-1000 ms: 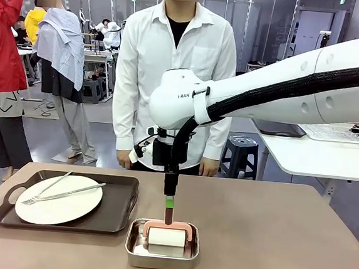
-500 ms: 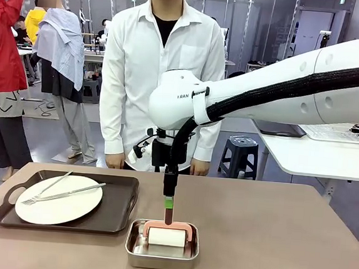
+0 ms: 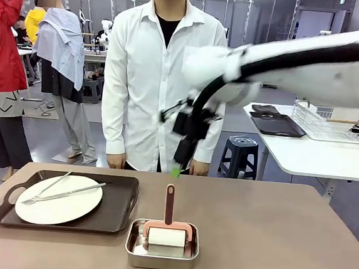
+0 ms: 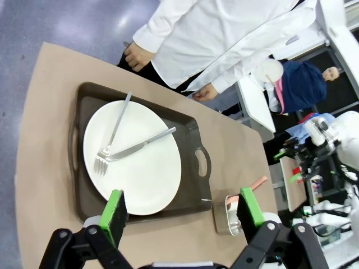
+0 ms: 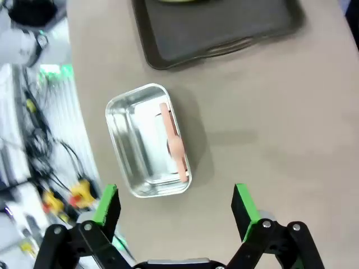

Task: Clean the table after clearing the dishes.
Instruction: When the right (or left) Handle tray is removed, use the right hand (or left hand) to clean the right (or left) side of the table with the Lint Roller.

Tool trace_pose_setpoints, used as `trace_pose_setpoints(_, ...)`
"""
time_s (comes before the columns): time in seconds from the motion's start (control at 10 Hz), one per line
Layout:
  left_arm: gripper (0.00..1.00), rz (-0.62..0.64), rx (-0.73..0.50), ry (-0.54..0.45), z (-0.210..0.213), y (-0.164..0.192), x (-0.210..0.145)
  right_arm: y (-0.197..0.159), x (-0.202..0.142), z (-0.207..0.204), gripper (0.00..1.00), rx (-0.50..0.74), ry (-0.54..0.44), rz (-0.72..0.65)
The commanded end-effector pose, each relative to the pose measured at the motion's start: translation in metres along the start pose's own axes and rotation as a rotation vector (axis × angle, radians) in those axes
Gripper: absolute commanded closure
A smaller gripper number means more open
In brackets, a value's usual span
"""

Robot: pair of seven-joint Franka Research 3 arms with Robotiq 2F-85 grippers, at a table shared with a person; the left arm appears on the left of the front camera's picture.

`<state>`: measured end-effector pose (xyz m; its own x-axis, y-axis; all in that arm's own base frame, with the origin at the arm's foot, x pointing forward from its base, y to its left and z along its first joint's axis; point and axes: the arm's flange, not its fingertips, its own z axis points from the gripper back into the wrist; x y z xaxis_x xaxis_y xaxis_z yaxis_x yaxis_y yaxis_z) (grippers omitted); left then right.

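1. Your right gripper (image 5: 175, 204) has its jaws spread wide with nothing between them. Its green pads (image 5: 106, 204) frame bare tabletop. From the front it hangs in the air, motion-blurred, above and clear of the roller's handle.
2. Just beyond those pads sits the small rectangular steel pan (image 5: 147, 140), which holds a white lint roller with a pink handle (image 5: 175, 143). From the front the handle stands upright, and the roll's long axis runs left to right across the pan.
3. Your left gripper (image 4: 182, 207) is also wide open and empty, held high off the table's near side.
4. Beyond it lies the dark brown rectangular handled tray (image 4: 189, 137), on the left part of the table. Its long axis runs along the table's length, with a cut-out handle at each short end.
5. The round flat white plate (image 4: 140, 174) rests in that tray, toward the end away from the pan.
6. The silver fork (image 4: 115, 129) and silver knife (image 4: 143, 147) lie on the plate. Their working ends sit close together at the near-left rim. Their handles fan out toward the far right, and the fork's reaches past the rim.
7. The large rectangular taupe-brown table (image 3: 270, 243) runs left to right in the front view. The pan sits just beside the tray's near right corner, with a narrow gap between them.
8. A person in a white shirt (image 3: 165, 76) stands at the far edge with hands lowered.
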<state>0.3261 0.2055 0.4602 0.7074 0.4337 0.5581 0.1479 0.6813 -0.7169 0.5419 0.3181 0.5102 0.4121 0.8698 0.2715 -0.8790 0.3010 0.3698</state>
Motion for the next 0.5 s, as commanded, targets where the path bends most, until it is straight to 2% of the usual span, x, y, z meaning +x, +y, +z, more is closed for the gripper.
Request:
trace_pose_setpoints(0.0, 0.00, -0.006, -0.017, -0.009, 0.002, 0.001, 0.000, 0.006, -0.093, 0.035, 0.00, 0.090, -0.438, -0.300)
trace_pose_setpoints(0.1, 0.00, -0.006, -0.017, -0.009, 0.002, 0.001, 0.000, 0.006, -0.144, 0.052, 0.00, 0.168, -0.602, -0.396)
trace_pose_setpoints(0.2, 0.00, -0.006, -0.017, -0.009, 0.002, 0.001, 0.000, 0.008, -0.201, 0.062, 0.00, 0.202, -0.702, -0.485)
trace_pose_setpoints(0.3, 0.00, -0.006, -0.017, -0.009, 0.002, 0.001, 0.000, 0.004, -0.280, 0.073, 0.00, 0.255, -0.901, -0.606)
trace_pose_setpoints(0.4, 0.00, -0.006, -0.017, -0.009, 0.002, 0.001, 0.000, 0.007, -0.342, 0.074, 0.00, 0.292, -1.033, -0.725)
